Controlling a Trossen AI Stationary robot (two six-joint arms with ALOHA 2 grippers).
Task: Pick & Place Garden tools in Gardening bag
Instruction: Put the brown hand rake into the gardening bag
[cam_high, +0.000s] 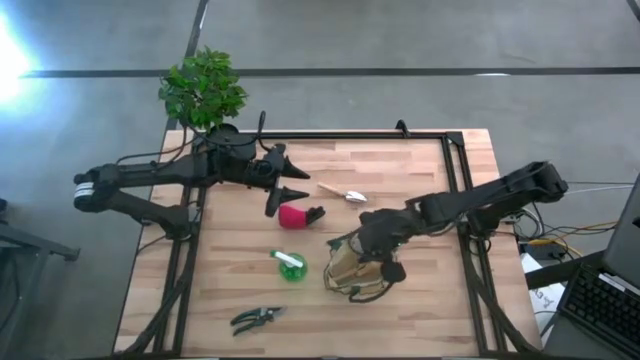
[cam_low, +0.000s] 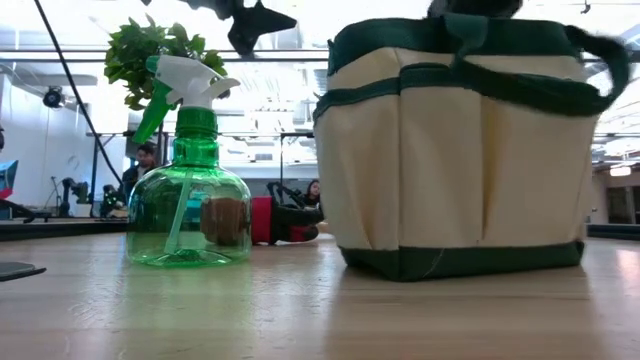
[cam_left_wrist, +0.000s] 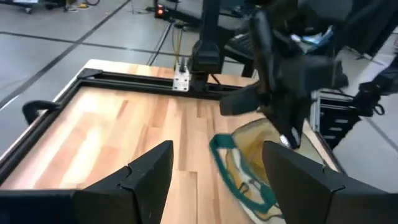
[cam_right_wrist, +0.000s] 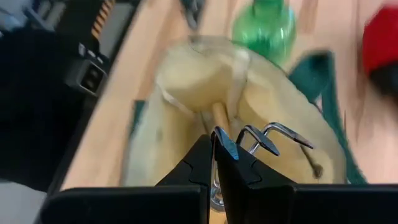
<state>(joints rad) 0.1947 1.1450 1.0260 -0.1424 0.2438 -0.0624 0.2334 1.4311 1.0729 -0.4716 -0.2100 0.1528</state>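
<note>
The tan bag with green trim (cam_high: 352, 268) stands on the table right of centre and fills much of the right half of the low view (cam_low: 460, 150). My right gripper (cam_high: 378, 243) hovers over its mouth, shut on a pronged hand rake (cam_right_wrist: 273, 134). My left gripper (cam_high: 293, 178) is open and empty above the table's far left part, near the red-and-black item (cam_high: 296, 215). A silver trowel with a wooden handle (cam_high: 344, 192) lies beyond the bag. The green spray bottle (cam_high: 291, 265) stands left of the bag. The dark pruning shears (cam_high: 257, 318) lie near the front edge. My right gripper pinches the rake between its two fingers (cam_right_wrist: 224, 146), close to where the metal prongs (cam_right_wrist: 283, 132) meet the wooden handle (cam_right_wrist: 218, 116). The fingers point down into the bag. The handle hangs below them inside the bag's mouth; the exact place of contact is hidden by the fingers.
A leafy plant in a black pot (cam_high: 205, 92) stands at the far left corner beside my left arm. A black frame (cam_high: 455, 180) runs along the table's edges. Bare wood lies at the near right of the bag and at the far centre.
</note>
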